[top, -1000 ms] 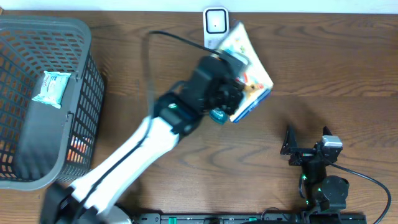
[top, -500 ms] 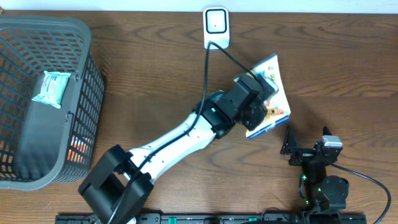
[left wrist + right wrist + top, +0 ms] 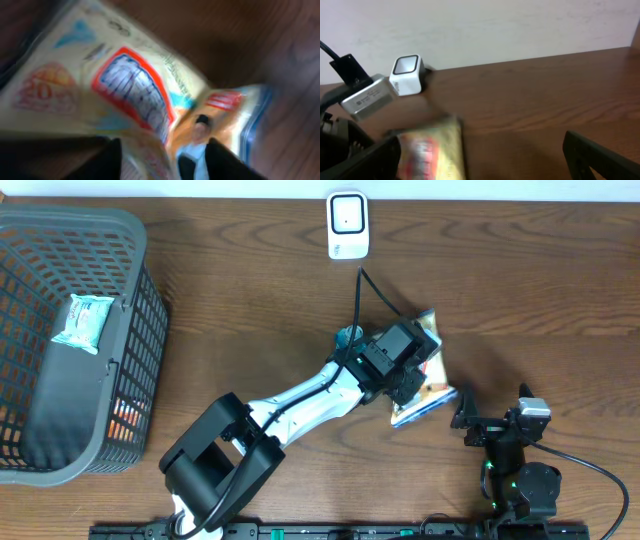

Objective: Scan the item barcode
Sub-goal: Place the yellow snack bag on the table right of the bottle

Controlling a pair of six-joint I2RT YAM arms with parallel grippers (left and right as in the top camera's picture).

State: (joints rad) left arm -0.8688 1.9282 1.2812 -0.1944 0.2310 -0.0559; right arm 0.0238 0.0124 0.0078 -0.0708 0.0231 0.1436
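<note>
The item is a colourful snack packet (image 3: pixel 428 388), lying on the table just left of the right arm. My left gripper (image 3: pixel 408 368) is right over it. In the left wrist view the packet (image 3: pixel 135 95) fills the frame, blurred, and the gripper (image 3: pixel 162 167) has its dark fingers (image 3: pixel 102 160) standing apart with the packet's near edge between them. No barcode can be made out. The white scanner (image 3: pixel 347 225) stands at the table's far edge, well away from the packet. My right gripper (image 3: pixel 468 416) rests open; its view shows the packet (image 3: pixel 432 150) by its left finger and the scanner (image 3: pixel 406 75) beyond.
A grey mesh basket (image 3: pixel 140 240) takes up the left end of the table, with a white pouch (image 3: pixel 84 320) inside. The left arm stretches diagonally from the front edge to the packet. A black cable (image 3: pixel 365 285) runs along the left arm to its wrist.
The left arm swung the packet away from the scanner, toward the front right, down beside the right arm. Its jaws, shut on the packet before, now stand apart.
</note>
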